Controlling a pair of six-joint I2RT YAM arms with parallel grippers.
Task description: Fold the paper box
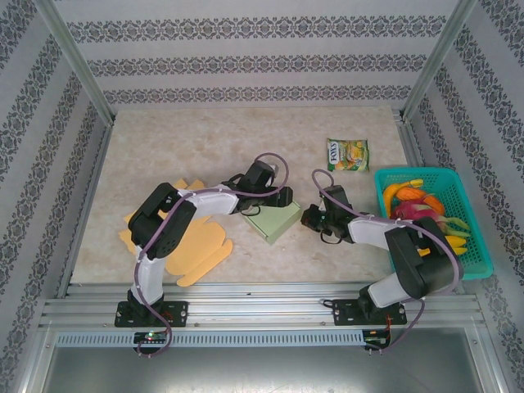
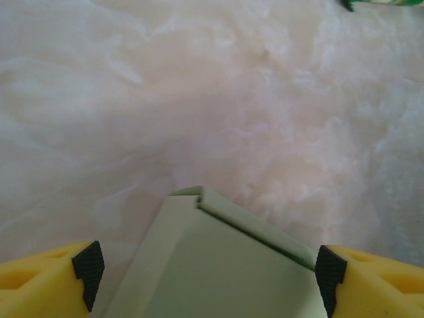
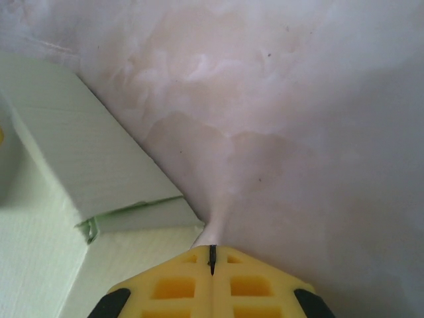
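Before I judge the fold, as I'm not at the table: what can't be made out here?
Pale green paper box: left wrist view, near part cut off by the bottom edge; top view, left arm covers one corner.
Flat orange cardboard sheets: top view, left arm hides their middle; count unclear.
Green-and-yellow snack packet: top view, fine print too small to read.
Shut right hand: right wrist view, contact with the box unclear.

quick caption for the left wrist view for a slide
Open left gripper framing the half-folded pale green paper box on the mottled white table.
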